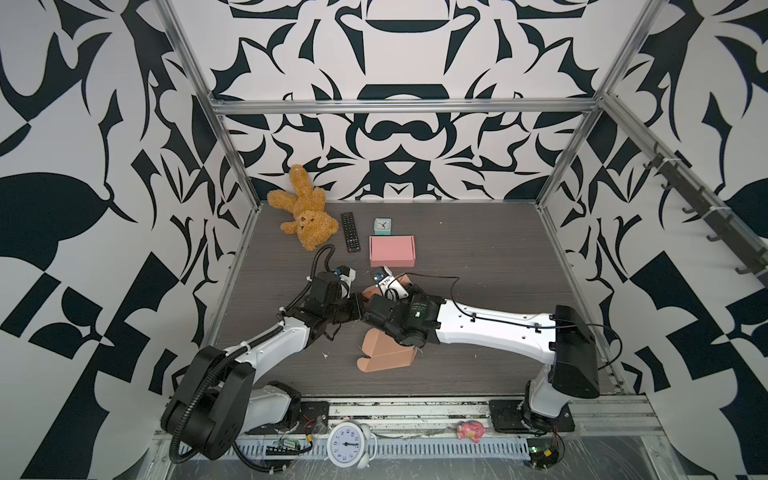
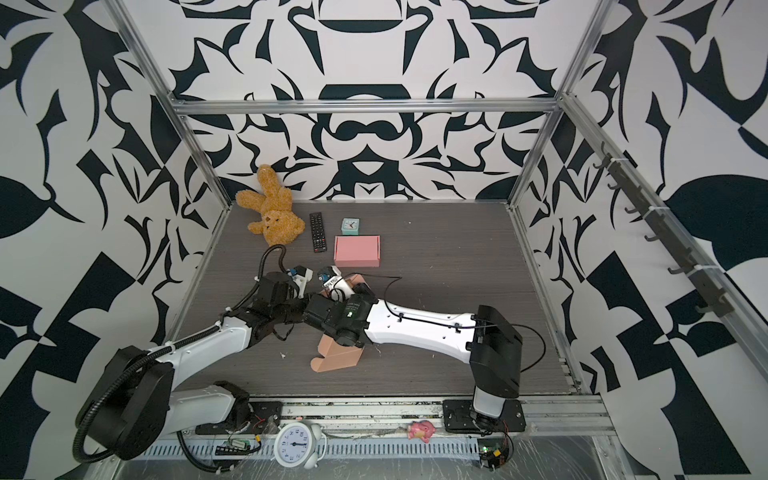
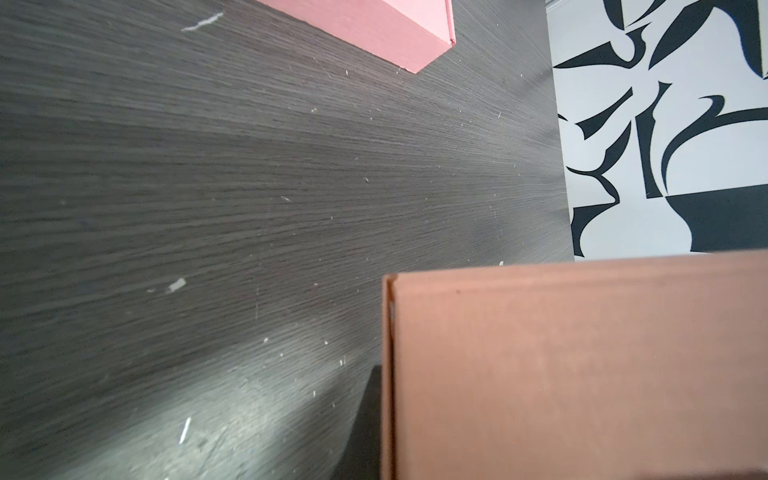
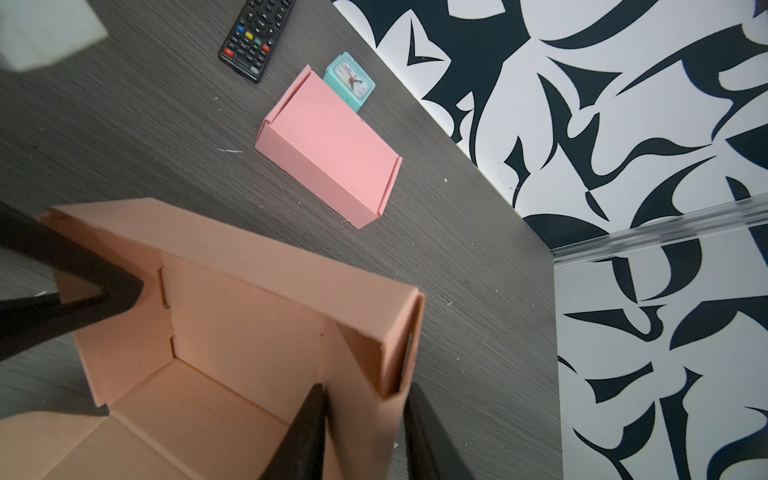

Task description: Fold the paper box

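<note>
paper box [image 1: 386, 353] sits half-formed on the table [image 1: 490, 266], front of centre, under both wrists and close in front of the closed pink box [image 1: 392, 250]. left gripper [image 4: 118, 291] is pinched tight on one wall. right gripper [image 4: 365, 388] stands part open astride the facing wall, one finger [image 4: 299, 440] inside, one outside. you cannot tell whether it grips.

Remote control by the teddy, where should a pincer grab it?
Pinch the remote control across its narrow width, towards its near end, coming straight down. It lies flat, long and slim, and the teddy crowds its far end.
</note>
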You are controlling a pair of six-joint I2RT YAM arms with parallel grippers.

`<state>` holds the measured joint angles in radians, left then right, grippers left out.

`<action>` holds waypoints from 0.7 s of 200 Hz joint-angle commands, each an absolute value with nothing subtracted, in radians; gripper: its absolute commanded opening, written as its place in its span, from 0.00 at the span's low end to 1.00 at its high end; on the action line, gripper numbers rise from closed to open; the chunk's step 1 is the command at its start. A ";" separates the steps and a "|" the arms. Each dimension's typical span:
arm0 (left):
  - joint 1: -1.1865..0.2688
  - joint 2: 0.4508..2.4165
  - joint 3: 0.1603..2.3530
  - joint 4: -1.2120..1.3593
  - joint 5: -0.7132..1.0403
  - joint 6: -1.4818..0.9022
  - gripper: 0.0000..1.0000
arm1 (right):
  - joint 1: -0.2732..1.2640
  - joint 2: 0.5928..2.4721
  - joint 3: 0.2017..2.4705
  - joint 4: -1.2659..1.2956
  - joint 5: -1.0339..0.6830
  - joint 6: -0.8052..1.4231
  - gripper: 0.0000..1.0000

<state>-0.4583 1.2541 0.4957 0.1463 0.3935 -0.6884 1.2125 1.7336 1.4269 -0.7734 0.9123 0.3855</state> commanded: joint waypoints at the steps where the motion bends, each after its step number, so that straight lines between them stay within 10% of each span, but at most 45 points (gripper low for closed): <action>1: -0.461 1.246 0.529 0.176 0.424 -0.706 0.07 | 1.209 1.758 1.484 -0.810 0.975 0.404 0.31; 140: -0.461 1.233 0.527 0.240 0.462 -0.761 0.06 | 1.209 1.925 1.656 -1.102 1.153 0.588 0.20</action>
<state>-0.4580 1.2530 0.4957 0.1783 0.4107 -0.7525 1.2087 1.9263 1.6154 -1.0351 1.1164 0.5327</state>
